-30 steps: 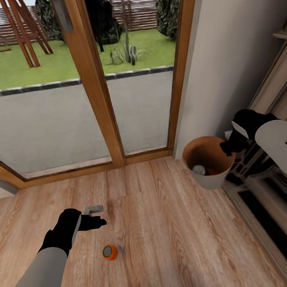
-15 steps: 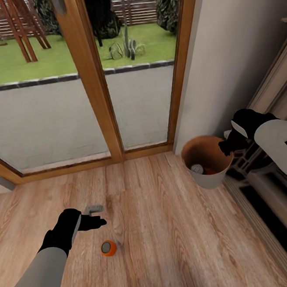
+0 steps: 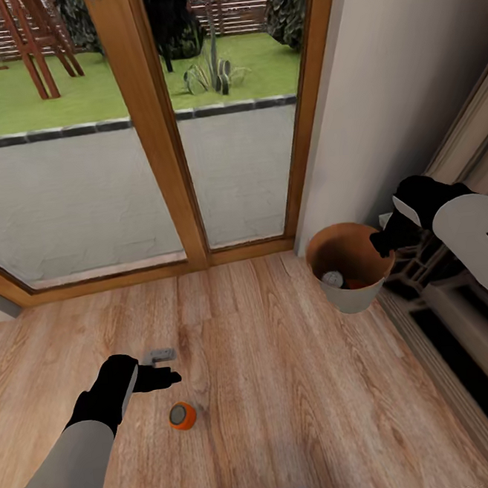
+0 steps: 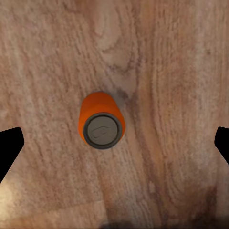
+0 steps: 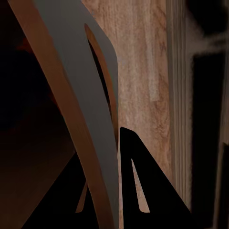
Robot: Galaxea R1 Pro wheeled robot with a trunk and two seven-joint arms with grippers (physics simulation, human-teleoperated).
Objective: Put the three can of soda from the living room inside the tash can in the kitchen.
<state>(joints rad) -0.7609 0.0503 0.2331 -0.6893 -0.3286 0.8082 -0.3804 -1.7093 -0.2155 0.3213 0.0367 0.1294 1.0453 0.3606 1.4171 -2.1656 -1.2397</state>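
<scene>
One soda can stands upright on the wood floor, and we have crept our view closer to it; our left gripper hangs over it, jaws spread and empty. The trash can holds cans already, our right gripper clamped on its rim

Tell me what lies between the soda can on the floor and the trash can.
Bare wood floor only: in the head view nothing sits between the soda can and the trash can.
</scene>
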